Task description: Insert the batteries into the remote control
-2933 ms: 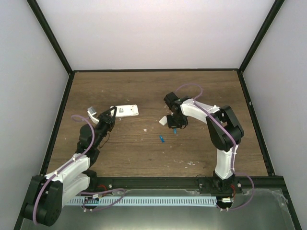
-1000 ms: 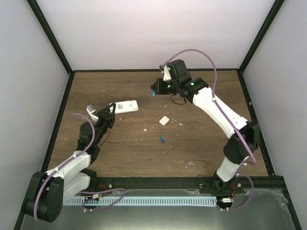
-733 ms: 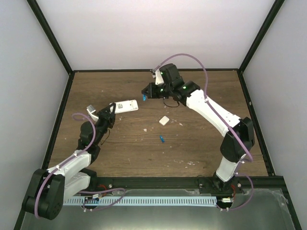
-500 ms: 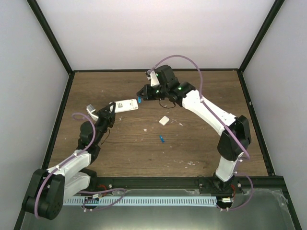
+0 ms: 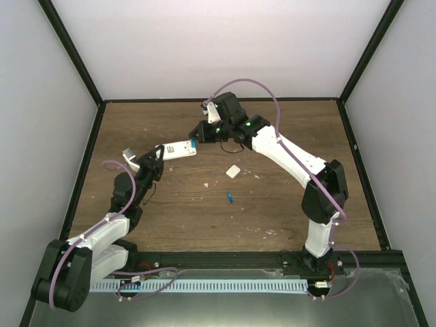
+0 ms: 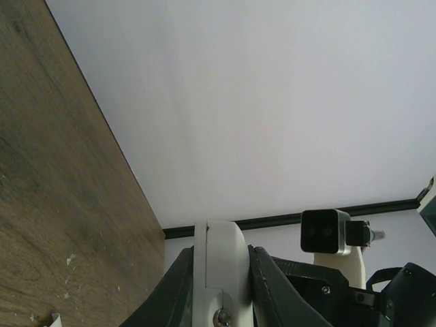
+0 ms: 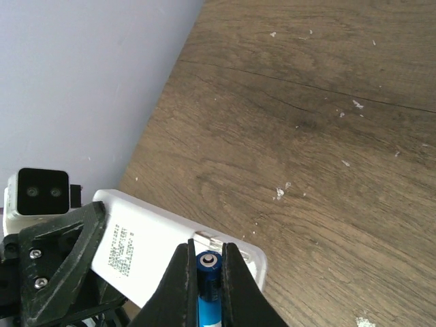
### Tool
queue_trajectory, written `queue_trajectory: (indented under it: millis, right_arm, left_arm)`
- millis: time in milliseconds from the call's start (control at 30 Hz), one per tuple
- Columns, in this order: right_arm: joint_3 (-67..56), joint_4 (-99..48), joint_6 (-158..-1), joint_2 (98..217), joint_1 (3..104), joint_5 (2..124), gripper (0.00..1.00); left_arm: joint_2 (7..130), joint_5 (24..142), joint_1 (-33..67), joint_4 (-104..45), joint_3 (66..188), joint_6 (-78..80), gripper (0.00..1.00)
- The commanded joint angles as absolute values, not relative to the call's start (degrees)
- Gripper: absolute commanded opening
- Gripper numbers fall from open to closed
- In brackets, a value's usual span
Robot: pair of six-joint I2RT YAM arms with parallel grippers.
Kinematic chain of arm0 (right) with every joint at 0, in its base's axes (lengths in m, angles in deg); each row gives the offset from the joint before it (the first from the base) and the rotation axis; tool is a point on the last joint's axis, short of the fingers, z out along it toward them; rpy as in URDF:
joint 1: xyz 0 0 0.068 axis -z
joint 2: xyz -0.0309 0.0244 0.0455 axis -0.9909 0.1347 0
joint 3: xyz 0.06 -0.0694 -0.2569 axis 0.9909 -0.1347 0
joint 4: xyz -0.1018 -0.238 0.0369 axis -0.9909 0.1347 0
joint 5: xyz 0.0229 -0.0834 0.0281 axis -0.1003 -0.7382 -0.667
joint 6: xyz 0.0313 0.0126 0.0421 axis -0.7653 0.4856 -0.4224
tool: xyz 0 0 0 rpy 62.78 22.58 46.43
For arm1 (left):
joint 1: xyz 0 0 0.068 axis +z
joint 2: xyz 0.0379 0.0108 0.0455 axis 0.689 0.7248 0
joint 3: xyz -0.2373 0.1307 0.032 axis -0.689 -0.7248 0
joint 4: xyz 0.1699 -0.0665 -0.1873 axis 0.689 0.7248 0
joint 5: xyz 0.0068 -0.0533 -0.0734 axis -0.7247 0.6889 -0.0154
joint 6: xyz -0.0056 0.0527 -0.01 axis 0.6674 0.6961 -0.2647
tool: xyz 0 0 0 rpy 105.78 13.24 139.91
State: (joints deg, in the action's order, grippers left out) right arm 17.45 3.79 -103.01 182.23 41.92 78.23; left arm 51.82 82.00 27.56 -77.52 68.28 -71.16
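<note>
Wood-grain table w/ pale specks, boxed in by white walls and a black frame. 2 arms bolted at the near edge. Count: 2 blue batteries, 1 remote, 1 cover piece.

Nearest of the small items is the loose battery, lying alone on the table approx. mid-width, well apart from both tools. Just beyond it, not touching, is 1 small white square cover, flat on the wood.

Further back on the left, the left tool is clamped narrow on one end of the remote; the other end sticks out toward the right arm. The left wrist cam has the remote edge-on, pinched between 2 dark fingers.

Farthest back, the right arm reaches across to the remote's free end. The right tool is closed tight on the gripped battery. On the right wrist cam the right tool has that battery between its 2 fingers, metal tip forward. The remote shows its printed label side up, w/ an open recess at the free end. The battery tip sits right at that recess; can't tell if they're touching.
</note>
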Motion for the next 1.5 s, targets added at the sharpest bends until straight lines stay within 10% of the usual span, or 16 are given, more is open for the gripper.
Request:
queue_trajectory:
  millis: [0, 1467]
  right_arm:
    - [20.7, 4.2, -102.7, 182.8, 41.1, 79.2, 0.01]
    - [23.1, 10.5, -100.4, 185.0, 40.3, 77.4, 0.09]
  left_arm:
    - [51.9, 81.8, 27.8, -80.3, 69.7, -71.3, 0.00]
    - [51.8, 81.8, 27.8, -80.3, 69.7, -69.8, 0.00]
